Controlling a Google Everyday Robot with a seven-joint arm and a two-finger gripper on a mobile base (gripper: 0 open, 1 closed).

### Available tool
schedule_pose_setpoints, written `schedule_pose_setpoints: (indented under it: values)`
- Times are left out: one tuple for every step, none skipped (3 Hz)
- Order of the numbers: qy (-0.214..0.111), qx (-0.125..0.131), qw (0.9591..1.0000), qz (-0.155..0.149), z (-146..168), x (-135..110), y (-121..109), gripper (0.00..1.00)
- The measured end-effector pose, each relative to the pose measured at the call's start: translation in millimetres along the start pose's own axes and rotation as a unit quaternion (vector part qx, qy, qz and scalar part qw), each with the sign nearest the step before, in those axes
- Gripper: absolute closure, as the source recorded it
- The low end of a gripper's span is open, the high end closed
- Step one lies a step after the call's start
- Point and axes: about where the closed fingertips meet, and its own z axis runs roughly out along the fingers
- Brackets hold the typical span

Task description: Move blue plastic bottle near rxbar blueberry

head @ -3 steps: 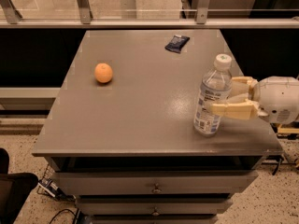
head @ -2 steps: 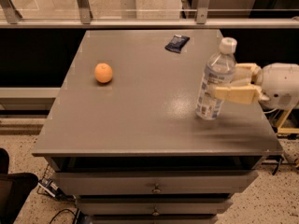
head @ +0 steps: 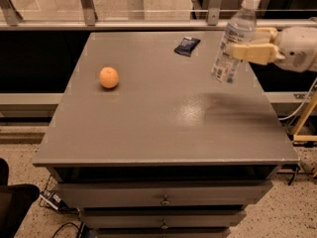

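Note:
The blue plastic bottle [head: 233, 39] is a tall clear bottle with a white cap and a white-and-blue label. It hangs tilted in the air above the right side of the grey table [head: 163, 133]. My gripper [head: 249, 42] comes in from the right and is shut on the bottle's middle, one cream finger [head: 253, 53] in front and one behind. The rxbar blueberry [head: 187, 45], a small flat dark blue wrapper, lies on the table's far side, left of the bottle and a short way from it.
An orange [head: 109, 77] sits on the left part of the table. A metal rail and glass panel [head: 148, 14] run behind the table's far edge. Drawers [head: 163, 200] are below the front edge. Cables lie on the floor at the lower left.
My gripper has lifted the bottle off the table and carried it up and toward the far right. The bottle now tilts. The wrapper and orange have not moved.

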Motion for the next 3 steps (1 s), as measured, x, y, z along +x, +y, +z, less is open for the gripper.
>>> schedule_pose_setpoints:
  values:
    - [0.0, 0.032, 0.9994, -0.01, 17.2, -8.6, -61.2, 1.0]
    - [0.006, 0.052, 0.9982, -0.029, 28.6, -2.4, -107.7, 1.0]
    - [0.021, 0.078, 0.9957, -0.046, 34.9, 15.9, -154.3, 1.0]
